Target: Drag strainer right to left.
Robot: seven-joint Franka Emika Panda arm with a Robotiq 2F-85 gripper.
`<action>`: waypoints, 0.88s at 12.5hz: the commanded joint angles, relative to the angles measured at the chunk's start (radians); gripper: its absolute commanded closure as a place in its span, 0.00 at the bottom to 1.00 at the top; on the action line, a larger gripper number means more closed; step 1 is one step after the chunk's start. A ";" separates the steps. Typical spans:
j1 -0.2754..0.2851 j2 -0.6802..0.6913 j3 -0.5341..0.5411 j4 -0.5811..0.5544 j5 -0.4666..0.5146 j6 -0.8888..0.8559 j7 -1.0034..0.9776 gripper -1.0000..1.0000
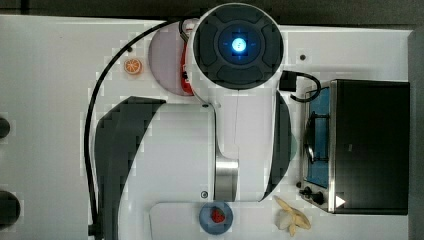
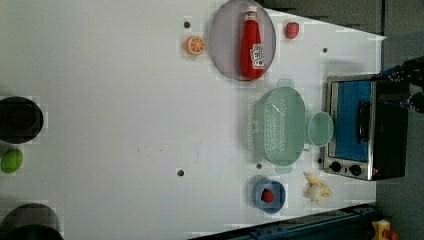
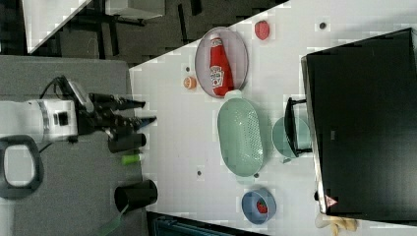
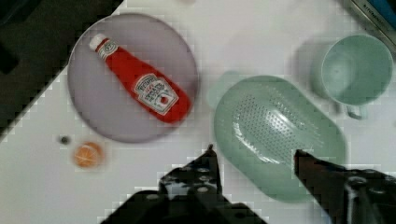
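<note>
The strainer [image 2: 280, 125] is a pale mint-green oblong colander with a dotted bowl and a tab handle at each end. It lies on the white table [image 2: 125, 100] between a grey plate and a blue bowl, and it also appears in the right view [image 3: 240, 136] and in the wrist view [image 4: 275, 126]. My gripper [image 4: 254, 154] is open and holds nothing. It hangs high above the strainer, apart from it, with one dark finger [image 4: 209, 161] on each side of the strainer's near rim. In the right view the gripper [image 3: 146, 112] sits far toward the right view's left. In the top view my arm [image 1: 240, 100] hides the strainer.
A round mint mug [image 2: 320, 128] stands between the strainer and a toaster oven [image 2: 365, 127]. A ketchup bottle [image 2: 251, 42] lies on the grey plate [image 2: 222, 45], near an orange slice [image 2: 195, 45] and a strawberry [image 2: 292, 30]. The blue bowl [image 2: 269, 196], a banana [image 2: 316, 187], black cups [image 2: 20, 120] and a lime [image 2: 11, 160] are also out.
</note>
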 commanded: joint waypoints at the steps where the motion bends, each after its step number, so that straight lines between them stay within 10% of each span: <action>1: -0.004 -0.525 -0.056 -0.306 -0.048 -0.195 0.007 0.20; 3: -0.003 -0.518 -0.054 -0.306 -0.048 -0.174 0.007 0.00; 11: -0.001 -0.286 -0.050 -0.376 -0.047 0.027 0.066 0.00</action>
